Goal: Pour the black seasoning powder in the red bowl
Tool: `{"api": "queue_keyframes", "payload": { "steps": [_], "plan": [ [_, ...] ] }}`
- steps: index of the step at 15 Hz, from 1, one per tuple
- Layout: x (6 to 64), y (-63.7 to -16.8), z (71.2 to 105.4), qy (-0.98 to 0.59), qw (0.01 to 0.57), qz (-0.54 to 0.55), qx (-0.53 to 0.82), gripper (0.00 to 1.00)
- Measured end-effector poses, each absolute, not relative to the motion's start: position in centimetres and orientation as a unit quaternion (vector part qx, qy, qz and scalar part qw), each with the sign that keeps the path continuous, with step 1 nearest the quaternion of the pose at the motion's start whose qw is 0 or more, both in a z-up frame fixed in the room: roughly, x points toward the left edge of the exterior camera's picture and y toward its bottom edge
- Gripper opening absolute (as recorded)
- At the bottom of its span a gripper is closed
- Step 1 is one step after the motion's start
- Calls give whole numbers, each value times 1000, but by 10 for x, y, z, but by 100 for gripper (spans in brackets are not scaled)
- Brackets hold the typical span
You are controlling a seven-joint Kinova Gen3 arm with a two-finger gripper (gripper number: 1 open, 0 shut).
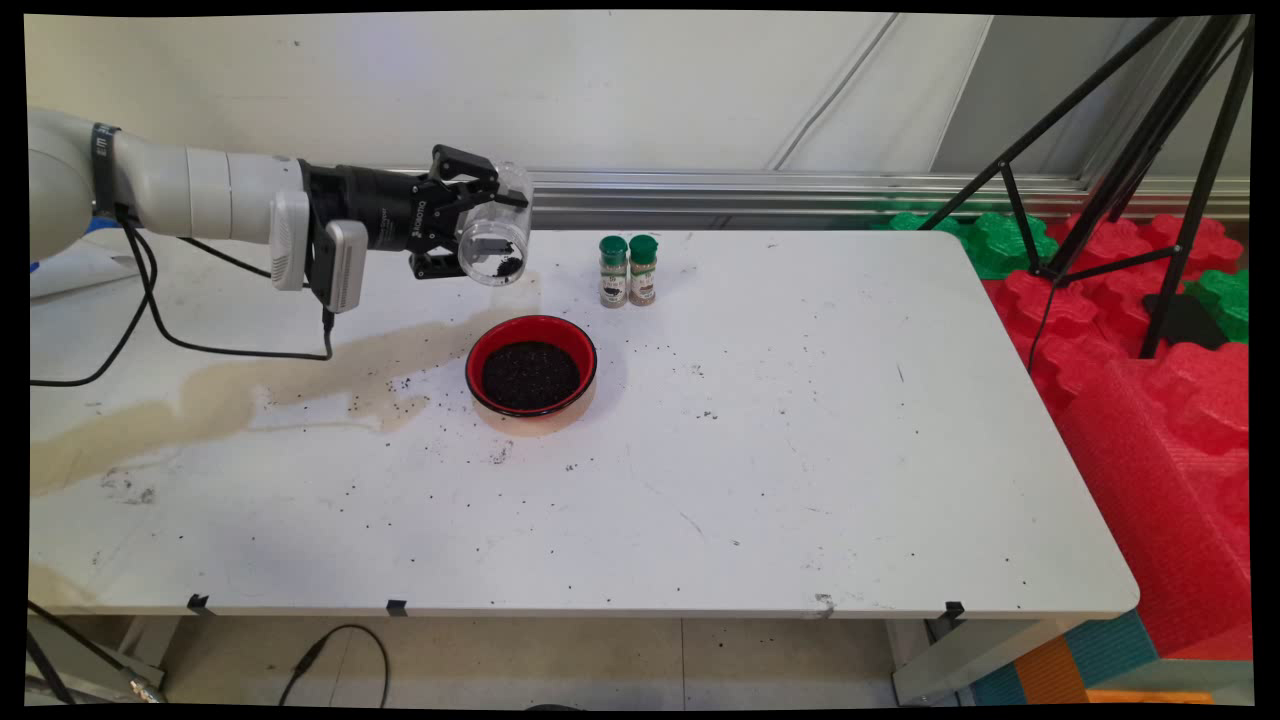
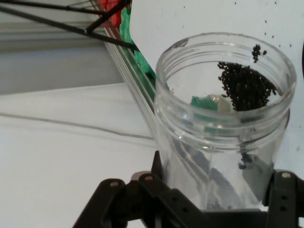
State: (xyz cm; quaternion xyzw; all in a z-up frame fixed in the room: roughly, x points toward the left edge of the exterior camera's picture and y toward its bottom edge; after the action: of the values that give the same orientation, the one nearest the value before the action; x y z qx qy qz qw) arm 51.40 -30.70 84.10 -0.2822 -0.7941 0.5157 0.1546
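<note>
Clear plastic, wide-mouthed and tipped on its side, the jar [image 1: 497,226] sits clenched in the black two-finger gripper [image 1: 452,212] in the upper left of the main frame, held above the white table [image 1: 800,450] with its mouth turned downward and toward the front. A small clump of black granules [image 2: 246,85] clings inside near the lip, as the hand view shows, with a few loose grains beside it. Below and slightly right of the jar, near the frame's centre, stands a red round bowl [image 1: 531,365] filled with the same dark granules; the jar's mouth hangs above and left of the bowl's rim rather than squarely over it. Risk one: the remaining clump, if it lets go at this position, would probably fall on the table short of the bowl, adding to the scattered black specks [image 1: 400,405] already lying left of it. Risk two: the jar is smooth-walled and held near its base, so a jolt could turn it in the grip or let it slip. Risk three: two small green-capped spice bottles [image 1: 628,270] stand upright, touching each other, just right of the jar and behind the bowl; a sweep toward the right of the frame could topple them. A tan shadow [image 1: 250,395] spreads across the table's left half beneath the arm.
</note>
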Motion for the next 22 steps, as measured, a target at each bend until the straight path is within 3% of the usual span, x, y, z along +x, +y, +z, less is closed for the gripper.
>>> {"api": "queue_keyframes", "payload": {
  "steps": [15, 22],
  "plan": [
    [503, -299, 856, -861, 331, 386, 1, 0],
    [497, -297, 863, -859, 383, 326, 100, 0]
  ]
}}
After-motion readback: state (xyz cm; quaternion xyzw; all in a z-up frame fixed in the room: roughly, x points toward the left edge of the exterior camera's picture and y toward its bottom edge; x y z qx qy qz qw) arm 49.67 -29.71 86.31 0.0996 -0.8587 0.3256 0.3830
